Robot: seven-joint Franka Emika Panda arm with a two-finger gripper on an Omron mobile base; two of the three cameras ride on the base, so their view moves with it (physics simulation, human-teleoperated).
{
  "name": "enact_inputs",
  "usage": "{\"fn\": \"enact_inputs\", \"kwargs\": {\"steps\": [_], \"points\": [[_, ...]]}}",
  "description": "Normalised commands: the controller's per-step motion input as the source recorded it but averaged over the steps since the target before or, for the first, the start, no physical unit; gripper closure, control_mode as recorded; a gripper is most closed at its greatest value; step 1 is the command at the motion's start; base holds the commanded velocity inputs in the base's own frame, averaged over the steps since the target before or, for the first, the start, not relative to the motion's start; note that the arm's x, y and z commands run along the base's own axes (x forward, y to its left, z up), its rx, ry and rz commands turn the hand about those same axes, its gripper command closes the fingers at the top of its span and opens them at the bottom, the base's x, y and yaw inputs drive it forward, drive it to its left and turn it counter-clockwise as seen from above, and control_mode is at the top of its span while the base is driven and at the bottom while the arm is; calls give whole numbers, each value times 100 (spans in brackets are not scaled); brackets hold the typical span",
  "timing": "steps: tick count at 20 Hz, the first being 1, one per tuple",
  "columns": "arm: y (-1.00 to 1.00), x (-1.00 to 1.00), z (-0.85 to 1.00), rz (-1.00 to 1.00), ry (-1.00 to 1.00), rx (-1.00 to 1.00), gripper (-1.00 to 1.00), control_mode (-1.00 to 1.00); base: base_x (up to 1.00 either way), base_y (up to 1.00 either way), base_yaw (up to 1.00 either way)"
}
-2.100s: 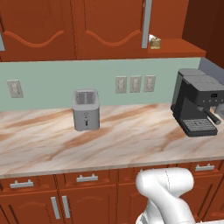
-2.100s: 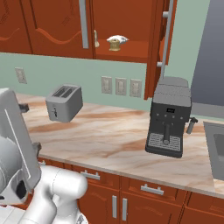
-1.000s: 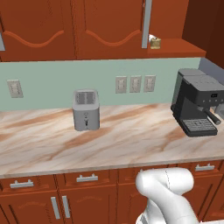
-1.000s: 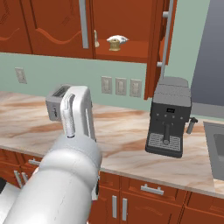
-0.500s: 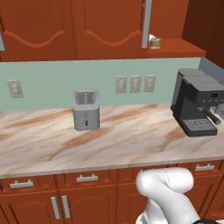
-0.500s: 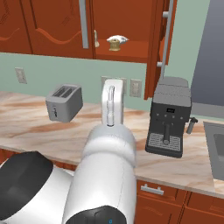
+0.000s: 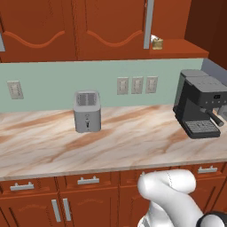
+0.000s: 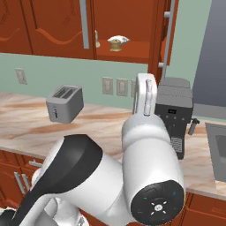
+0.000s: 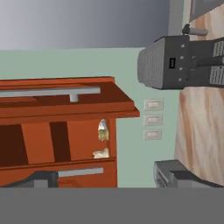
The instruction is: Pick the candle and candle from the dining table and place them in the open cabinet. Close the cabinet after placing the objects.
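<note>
Two candles (image 8: 115, 43) in cabinet (image 8: 132, 26)

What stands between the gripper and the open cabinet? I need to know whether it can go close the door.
Nothing visible does: the hand view looks straight at the cabinet, candles already inside, and the door handle is unblocked.

Domestic kitchen, rendered. We list a veined marble counter (image 7: 133, 146) over reddish wood drawers (image 7: 88, 181) with silver handles, wall cabinets (image 7: 57, 29) with arched panels above a pale green backsplash (image 7: 53, 84) with outlets (image 7: 137, 84). Appliances we note: a steel toaster (image 7: 87, 111) and a dark coffee machine (image 7: 200, 103).
</note>
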Motion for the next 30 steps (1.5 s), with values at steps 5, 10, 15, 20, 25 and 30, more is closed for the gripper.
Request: {"fn": "enact_inputs", "kwargs": {"steps": [5, 10, 15, 20, 25, 30], "points": [[-31, 41, 0, 14, -4, 0, -100, -100, 0, 0, 0], [-35, 38, 0, 14, -6, 0, -100, -100, 0, 0, 0], [-24, 37, 0, 6, -5, 0, -100, -100, 0, 0, 0], [-19, 41, 0, 0, -3, 0, -100, -100, 0, 0, 0], [-18, 49, 0, 0, -3, 0, -100, -100, 0, 0, 0], [-21, 52, 0, 0, -3, 0, -100, -100, 0, 0, 0]]}}
